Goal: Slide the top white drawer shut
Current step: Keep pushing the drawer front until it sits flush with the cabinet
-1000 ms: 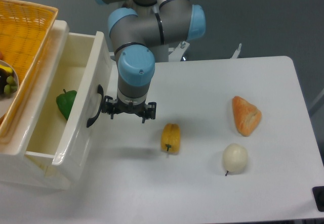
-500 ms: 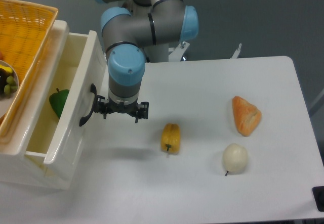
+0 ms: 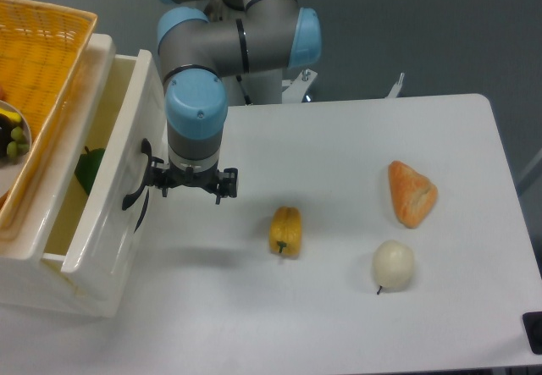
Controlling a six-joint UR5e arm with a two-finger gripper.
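I can't read any text, label, brand, number or sign from here: none on the top white drawer (image 3: 110, 197), and none on the arm's blue joint caps above it.

A white table (image 3: 356, 138) holds 3 food items. A yellow pepper (image 3: 285, 230) lies near the middle. To its right sits an orange wedge of bread (image 3: 411, 193), with a pale pear (image 3: 393, 265) just below it. At far left, an orange woven basket (image 3: 42, 62) holds partly hidden fruit.
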